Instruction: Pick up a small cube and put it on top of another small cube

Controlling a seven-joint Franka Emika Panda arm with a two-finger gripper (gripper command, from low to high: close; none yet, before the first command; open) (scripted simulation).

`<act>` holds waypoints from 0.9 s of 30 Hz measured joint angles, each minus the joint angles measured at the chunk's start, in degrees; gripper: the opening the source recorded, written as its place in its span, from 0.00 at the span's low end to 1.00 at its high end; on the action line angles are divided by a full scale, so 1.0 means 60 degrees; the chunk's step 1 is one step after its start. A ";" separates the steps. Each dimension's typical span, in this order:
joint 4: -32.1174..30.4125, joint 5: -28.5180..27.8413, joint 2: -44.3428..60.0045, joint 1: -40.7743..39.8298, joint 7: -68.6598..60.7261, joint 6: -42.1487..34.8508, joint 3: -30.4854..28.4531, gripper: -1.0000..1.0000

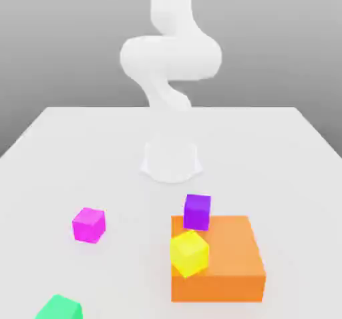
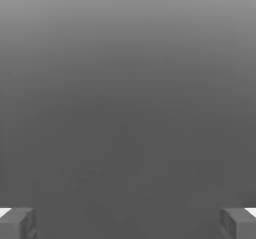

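The gripper (image 2: 128,223) stands wide, its two grey squared fingertips (image 2: 17,223) far apart in the hand view, and nothing sits between them; beyond them lies only a smooth grey surface. In the exterior view the white arm (image 1: 170,57) curls above its round base (image 1: 172,161) at the far middle of the worktop (image 1: 80,151), a plain matte white slab, and every block lies well away from the arm, towards the camera.

Nearest the camera, a green block (image 1: 60,309) pokes in at the lower edge, cut off by the frame. Next comes the big orange block (image 1: 227,264), flat-topped and boxy, on the exterior view's right. A yellow cube (image 1: 189,252) sits tilted against its near left corner, one edge turned up. Over on the exterior view's left, well apart from that cluster, rests the small cube (image 1: 89,224), bright magenta-pink, matte and plain, alone on bare worktop with open space all round it. Farther back, a violet cube (image 1: 197,211) perches at the orange block's far left corner, just above the yellow one. Nearest the arm of the lot, it lies between the base and the orange block.
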 joint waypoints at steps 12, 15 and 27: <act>-0.2715 -0.0280 0.3213 -0.3194 0.5565 0.2453 0.0703 0.50; -0.3384 -0.0333 0.4001 -0.3876 0.6917 0.3058 0.0718 0.50; -0.5324 0.0034 0.7067 -0.5432 1.0795 0.5509 0.0286 0.50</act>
